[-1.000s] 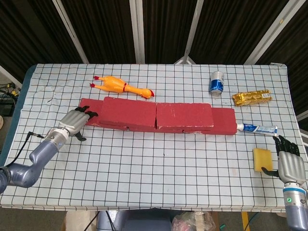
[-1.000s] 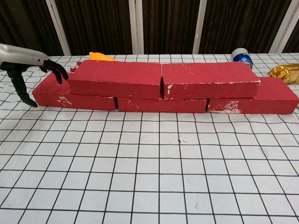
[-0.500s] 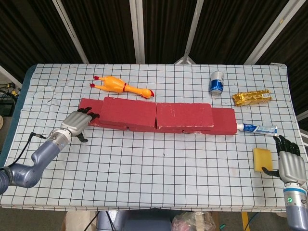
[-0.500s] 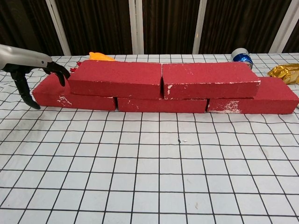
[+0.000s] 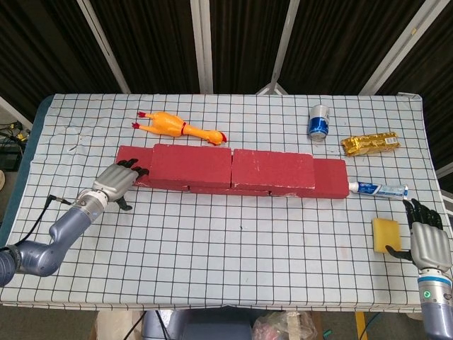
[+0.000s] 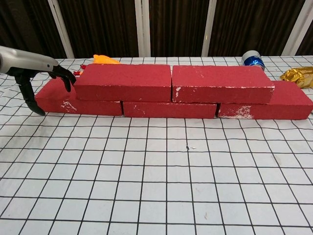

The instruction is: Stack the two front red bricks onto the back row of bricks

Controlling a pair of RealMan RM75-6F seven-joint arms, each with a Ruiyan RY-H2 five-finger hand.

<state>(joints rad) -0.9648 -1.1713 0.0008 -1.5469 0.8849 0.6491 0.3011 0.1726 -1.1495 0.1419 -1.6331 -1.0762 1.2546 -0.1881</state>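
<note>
Head view first: the two upper bricks, left one [image 5: 192,164] and right one [image 5: 273,168], are already sitting on top of the back row [image 5: 330,178], end to end with a thin gap between them. Compared with a second ago the upper pair has scooted a touch to the right, and the left hand [image 5: 117,181] has crept in with it, fingertips now right at the left end of the stack. Looks like a nudge to square things up rather than a grab; the fingers are curled loosely and hold nothing. The right hand [image 5: 425,239] hasn't budged, parked at the near right edge of the worktop [image 5: 233,262] just beside a yellow sponge [image 5: 386,234], fingers apart and empty. Other clutter: a rubber chicken [image 5: 177,127] behind the bricks, a can [image 5: 319,122], a gold wrapper [image 5: 370,143] and a toothpaste tube [image 5: 377,189] right against the wall's right end.

Chest view: the top left brick [image 6: 123,82] and top right brick [image 6: 221,83] lie flat across the lower row [image 6: 168,109]. The left hand [image 6: 36,73] is at the far left, dark fingers [image 6: 66,76] hooked over the end of the bottom brick and touching the upper one's corner, thumb hanging down in front. The right hand isn't visible here.

My read: stacking is basically done, this is just final tidying.
</note>
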